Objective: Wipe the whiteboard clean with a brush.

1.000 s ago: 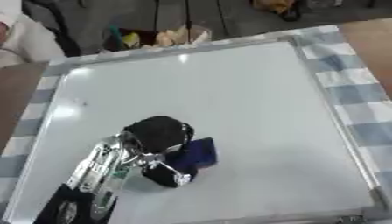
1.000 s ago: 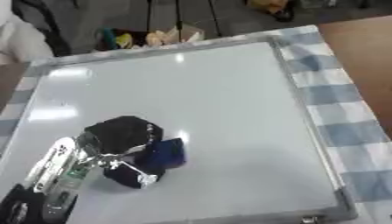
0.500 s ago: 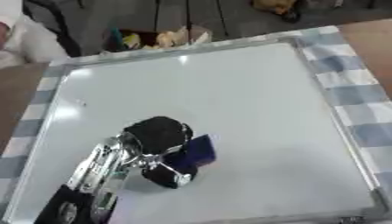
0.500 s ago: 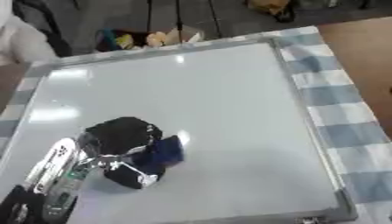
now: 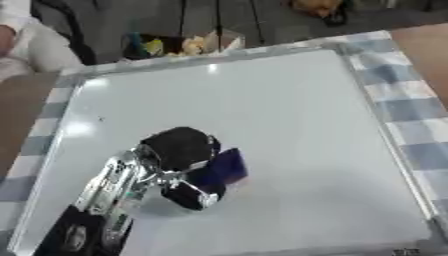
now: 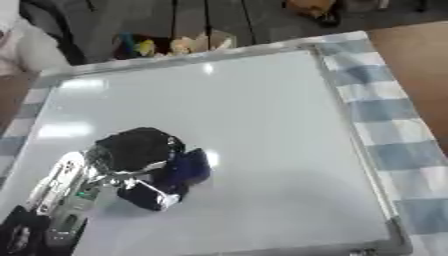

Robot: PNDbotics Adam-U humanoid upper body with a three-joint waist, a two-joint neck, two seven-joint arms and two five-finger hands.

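A large whiteboard [image 5: 289, 110] with a grey frame lies flat on a blue-and-white checked cloth. My left hand [image 5: 179, 150] comes in from the lower left and rests on the board's lower-left part. Its fingers are curled round a dark blue brush [image 5: 226, 168], which lies against the board surface. A tiny dark mark [image 5: 100, 119] shows near the board's left edge. My right hand is in no view.
The checked cloth [image 6: 385, 125] runs along the board's right side. Beyond the far edge sit several small coloured things [image 5: 179, 44] on the floor. A person in white [image 5: 17, 35] shows at the upper left, away from the board.
The brush and my left hand have stayed at about the same spot on the board; the camera view is also nearly the same.
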